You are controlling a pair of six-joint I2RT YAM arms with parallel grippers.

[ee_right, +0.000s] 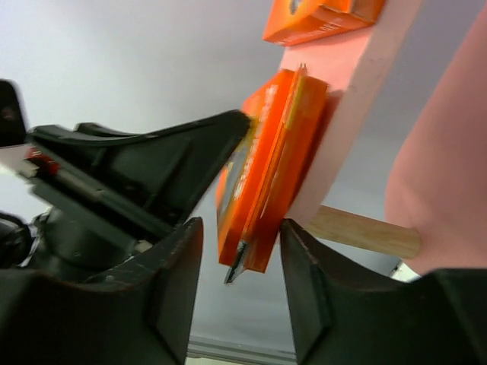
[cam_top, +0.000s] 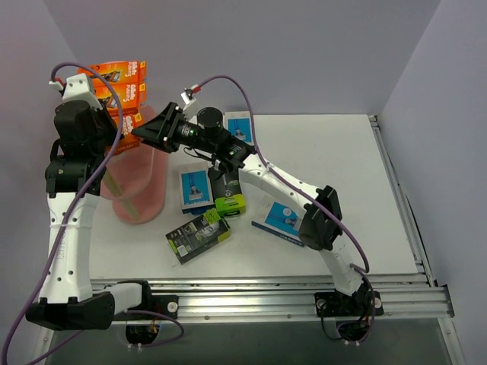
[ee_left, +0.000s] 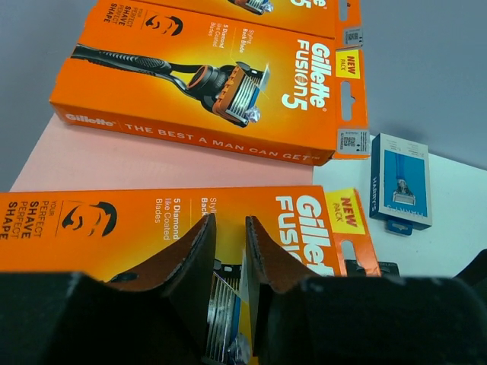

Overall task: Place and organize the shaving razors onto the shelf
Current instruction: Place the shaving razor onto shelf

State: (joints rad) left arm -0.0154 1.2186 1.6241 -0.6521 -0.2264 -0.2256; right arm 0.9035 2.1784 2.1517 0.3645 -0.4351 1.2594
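The pink shelf (cam_top: 141,182) stands at the left. Two orange shaving razor packs (cam_top: 122,72) (cam_top: 125,95) lie on its upper boards. A third orange pack (cam_top: 131,122) (ee_right: 266,175) rests against a pink board (ee_right: 358,99). My right gripper (ee_right: 242,228) (cam_top: 146,131) is open, one finger on each side of that pack's end, with a gap on both sides. My left gripper (ee_left: 228,220) is over the same pack's face (ee_left: 114,220), fingers only narrowly apart and nothing between them. In the right wrist view one left finger (ee_right: 221,133) touches the pack's face.
Three blue razor packs (cam_top: 194,186) (cam_top: 238,125) (cam_top: 283,219) and two black-and-lime packs (cam_top: 198,236) (cam_top: 228,204) lie on the white table right of the shelf. A wooden rod (ee_right: 365,232) runs through the shelf. Grey walls stand close behind and to the left.
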